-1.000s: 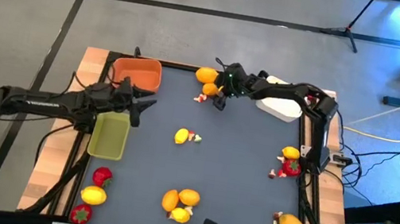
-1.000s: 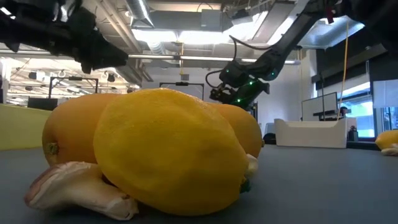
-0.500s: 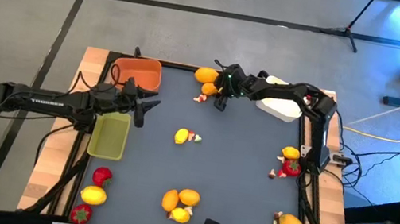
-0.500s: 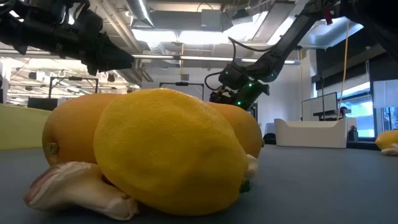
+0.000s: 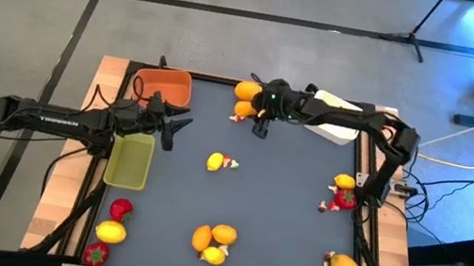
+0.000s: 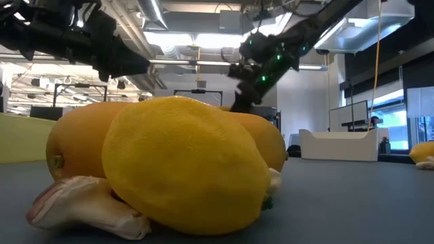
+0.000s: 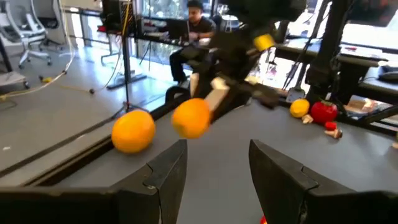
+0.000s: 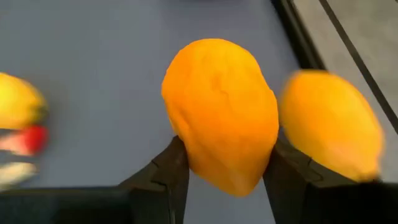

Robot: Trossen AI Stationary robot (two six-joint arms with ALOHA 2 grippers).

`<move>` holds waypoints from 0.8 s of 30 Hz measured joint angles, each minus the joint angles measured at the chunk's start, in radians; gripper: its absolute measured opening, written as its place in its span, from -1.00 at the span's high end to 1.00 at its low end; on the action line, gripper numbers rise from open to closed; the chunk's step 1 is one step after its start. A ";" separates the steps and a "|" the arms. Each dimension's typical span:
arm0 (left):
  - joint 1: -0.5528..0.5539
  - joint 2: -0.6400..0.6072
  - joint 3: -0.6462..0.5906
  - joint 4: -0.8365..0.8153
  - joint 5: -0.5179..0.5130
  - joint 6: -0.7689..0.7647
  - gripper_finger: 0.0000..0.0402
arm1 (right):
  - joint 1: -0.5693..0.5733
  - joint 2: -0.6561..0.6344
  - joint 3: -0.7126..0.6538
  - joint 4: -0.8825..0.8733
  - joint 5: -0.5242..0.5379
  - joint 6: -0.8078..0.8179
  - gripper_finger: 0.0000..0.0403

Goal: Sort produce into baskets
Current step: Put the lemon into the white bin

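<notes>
From above, the right gripper (image 5: 257, 115) sits at the table's far edge with an orange fruit (image 5: 246, 109) between its fingers, a second orange (image 5: 246, 90) just beyond; lift straight up so the neighbour isn't knocked, then carry toward the orange basket (image 5: 164, 86). The right wrist view confirms it: fingers part-closed, clamped on both sides of the fruit. The left gripper (image 7: 214, 180) hovers near that basket, part-open and empty.

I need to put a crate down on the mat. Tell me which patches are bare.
Bare: the stretch between the yellow-green bin and the centre fruit, and from that fruit across to the right-edge cluster. Crowded: the far edge, where the right gripper holds an orange fruit beside another, and both near corners.
</notes>
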 joint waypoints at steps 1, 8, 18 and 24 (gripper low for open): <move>0.002 0.007 0.000 0.005 0.000 -0.002 0.16 | 0.022 -0.007 0.000 0.004 -0.001 0.007 0.23; 0.002 0.094 0.000 0.029 0.029 -0.003 0.16 | 0.168 -0.019 0.000 0.090 0.000 0.043 0.22; -0.052 0.156 0.044 0.163 0.052 0.215 0.16 | 0.258 -0.019 0.000 0.192 0.044 0.099 0.21; -0.040 0.158 0.045 0.151 0.049 0.156 0.16 | 0.261 -0.019 0.000 0.194 0.044 0.147 0.21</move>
